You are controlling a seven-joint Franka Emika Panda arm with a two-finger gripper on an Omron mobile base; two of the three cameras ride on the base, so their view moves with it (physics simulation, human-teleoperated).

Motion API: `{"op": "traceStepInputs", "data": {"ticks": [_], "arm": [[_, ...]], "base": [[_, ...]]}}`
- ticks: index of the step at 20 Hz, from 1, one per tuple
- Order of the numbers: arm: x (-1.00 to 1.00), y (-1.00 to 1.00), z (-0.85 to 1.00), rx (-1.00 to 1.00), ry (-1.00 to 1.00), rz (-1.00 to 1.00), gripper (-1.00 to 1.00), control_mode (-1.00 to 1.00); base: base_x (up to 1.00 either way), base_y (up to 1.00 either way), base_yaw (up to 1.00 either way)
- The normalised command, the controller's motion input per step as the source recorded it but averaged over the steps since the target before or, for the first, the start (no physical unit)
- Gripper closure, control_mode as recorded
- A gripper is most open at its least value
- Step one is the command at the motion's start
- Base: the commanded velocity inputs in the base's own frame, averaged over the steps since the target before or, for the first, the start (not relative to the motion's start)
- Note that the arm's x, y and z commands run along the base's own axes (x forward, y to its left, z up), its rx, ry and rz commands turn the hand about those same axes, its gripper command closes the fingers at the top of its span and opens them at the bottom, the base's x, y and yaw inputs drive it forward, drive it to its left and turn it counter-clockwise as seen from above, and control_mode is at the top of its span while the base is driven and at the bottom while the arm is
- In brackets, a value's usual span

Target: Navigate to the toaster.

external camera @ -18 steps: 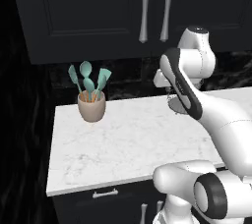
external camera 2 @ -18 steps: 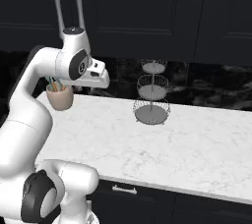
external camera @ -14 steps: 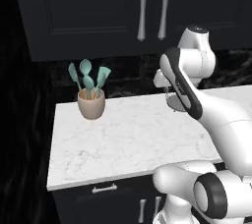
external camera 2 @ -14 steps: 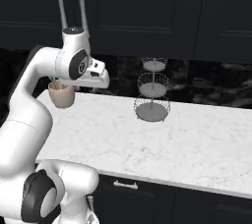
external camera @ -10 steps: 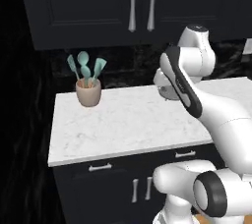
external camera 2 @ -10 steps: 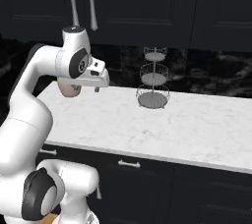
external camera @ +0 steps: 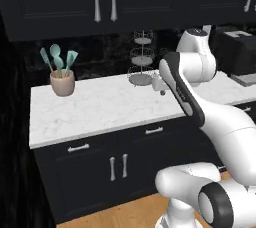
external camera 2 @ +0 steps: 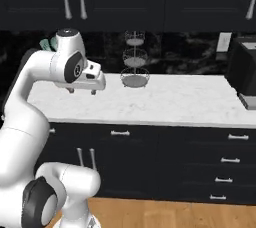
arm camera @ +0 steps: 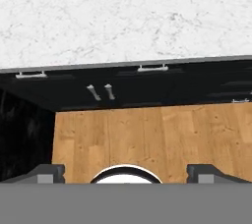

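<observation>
While the base is facing the white marble counter (external camera: 105, 107), the two-finger gripper (arm camera: 125, 171) is hanging over the floor, short of its front edge, tucked for driving, fingers spread and holding nothing. I cannot tell where the toaster is; a black machine (external camera 2: 243, 67) is standing far right.

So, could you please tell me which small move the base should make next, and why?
Probably drive rightward along the counter. The stretch ahead holds the utensil cup, the wire tiered stand and, at the right edge, the black coffee machine. The counter ends at the left and runs on to the right.
</observation>
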Motion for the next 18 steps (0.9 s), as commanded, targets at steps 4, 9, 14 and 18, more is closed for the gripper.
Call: {"op": "traceStepInputs", "data": {"ticks": [4,9,14,18], "arm": [[0.0,0.0,0.0,0.0,0.0,0.0,-1.0,1.0],[0.0,0.0,0.0,0.0,0.0,0.0,-1.0,1.0],[0.0,0.0,0.0,0.0,0.0,0.0,-1.0,1.0],[0.0,0.0,0.0,0.0,0.0,0.0,-1.0,1.0]], "base": [[0.0,-0.04,-0.76],[0.0,-0.06,-0.79],[0.0,-0.05,-0.79],[0.09,-0.03,-0.75]]}}
